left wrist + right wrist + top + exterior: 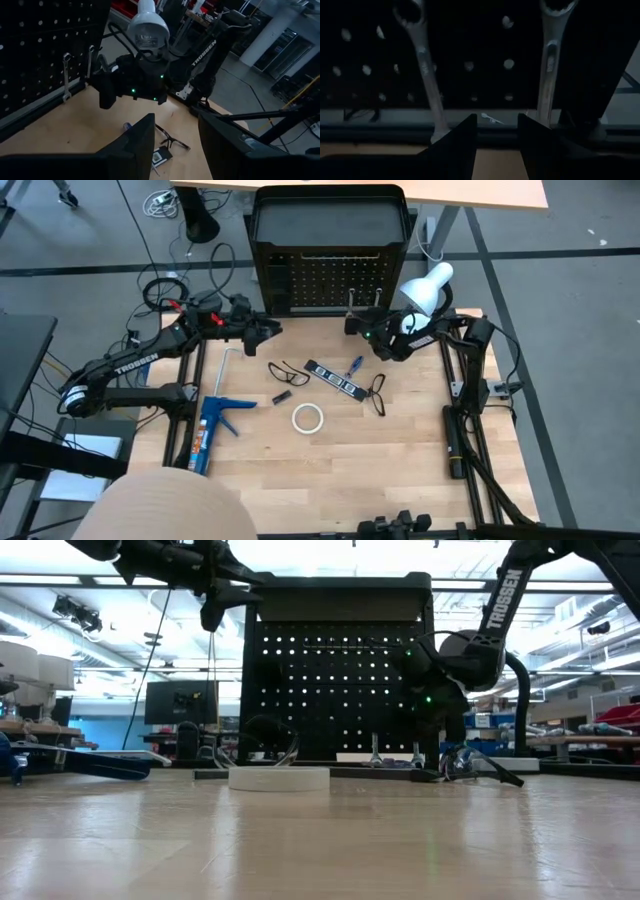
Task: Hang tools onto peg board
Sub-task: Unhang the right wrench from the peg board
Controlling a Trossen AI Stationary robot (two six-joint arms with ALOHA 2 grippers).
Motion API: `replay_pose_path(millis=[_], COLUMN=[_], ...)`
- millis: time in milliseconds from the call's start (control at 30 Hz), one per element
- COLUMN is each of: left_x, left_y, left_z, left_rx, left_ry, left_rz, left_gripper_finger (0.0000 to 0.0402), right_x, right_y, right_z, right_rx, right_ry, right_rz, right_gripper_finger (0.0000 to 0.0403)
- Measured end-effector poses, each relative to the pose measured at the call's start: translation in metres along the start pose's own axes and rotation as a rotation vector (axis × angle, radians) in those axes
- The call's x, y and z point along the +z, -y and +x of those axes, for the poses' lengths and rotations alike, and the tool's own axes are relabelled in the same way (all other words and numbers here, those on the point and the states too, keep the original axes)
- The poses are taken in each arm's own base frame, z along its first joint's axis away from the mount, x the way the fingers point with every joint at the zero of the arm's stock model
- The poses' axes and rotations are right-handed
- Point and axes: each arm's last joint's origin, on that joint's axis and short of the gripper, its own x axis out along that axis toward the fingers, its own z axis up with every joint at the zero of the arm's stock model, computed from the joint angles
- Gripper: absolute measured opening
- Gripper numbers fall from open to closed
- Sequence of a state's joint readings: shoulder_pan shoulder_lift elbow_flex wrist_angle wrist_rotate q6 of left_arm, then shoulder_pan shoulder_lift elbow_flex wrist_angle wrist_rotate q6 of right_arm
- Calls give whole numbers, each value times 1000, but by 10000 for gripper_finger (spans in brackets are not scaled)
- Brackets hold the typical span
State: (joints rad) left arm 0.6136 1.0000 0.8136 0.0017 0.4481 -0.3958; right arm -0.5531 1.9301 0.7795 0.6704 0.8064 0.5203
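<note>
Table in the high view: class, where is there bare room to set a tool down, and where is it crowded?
Bare wood lies nearer than the white tape ring, across the table's near half. Crowded: the middle, between the caulking gun and the black wire loop.

Right wrist view dim; low view backlit by ceiling lights, peg board [335,680] silhouetted

Overhead and table-level cameras both face the peg board [330,275].

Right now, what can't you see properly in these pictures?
- Pegs holding the two wrenches: right wrist view, cut off by the picture's edge.
- Marks on the black strip: high view, too small.
- Screwdriver: low view, hidden behind the right gripper.
</note>
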Motion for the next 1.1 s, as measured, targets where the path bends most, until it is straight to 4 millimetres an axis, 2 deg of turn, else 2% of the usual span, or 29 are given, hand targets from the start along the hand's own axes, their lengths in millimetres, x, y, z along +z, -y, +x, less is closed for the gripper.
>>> replay_pose_path(millis=[200,467,633,800,900,1100], left_x=[0,0,0,0,0,-1], left_y=[1,1,1,1,1,2], left_z=[0,0,0,0,0,0], left_rx=[-21,-28,-34,-34,-40,-59], left_ry=[-9,-12,-14,-14,-16,-23], left_rz=[-1,1,4,21,20,21], left_gripper_finger=[156,156,156,156,156,156], right_x=[-3,-6,1,9,15,13], right_y=[2,8,12,14,14,22], right_z=[0,2,12,23,28,32], right_rx=[-18,-91,-60,-97,-112,-152], right_ry=[-23,-26,-70,-154,-149,-171], right_rz=[-14,19,58,2,10,39], right_gripper_finger=[155,216,239,242,238,228])
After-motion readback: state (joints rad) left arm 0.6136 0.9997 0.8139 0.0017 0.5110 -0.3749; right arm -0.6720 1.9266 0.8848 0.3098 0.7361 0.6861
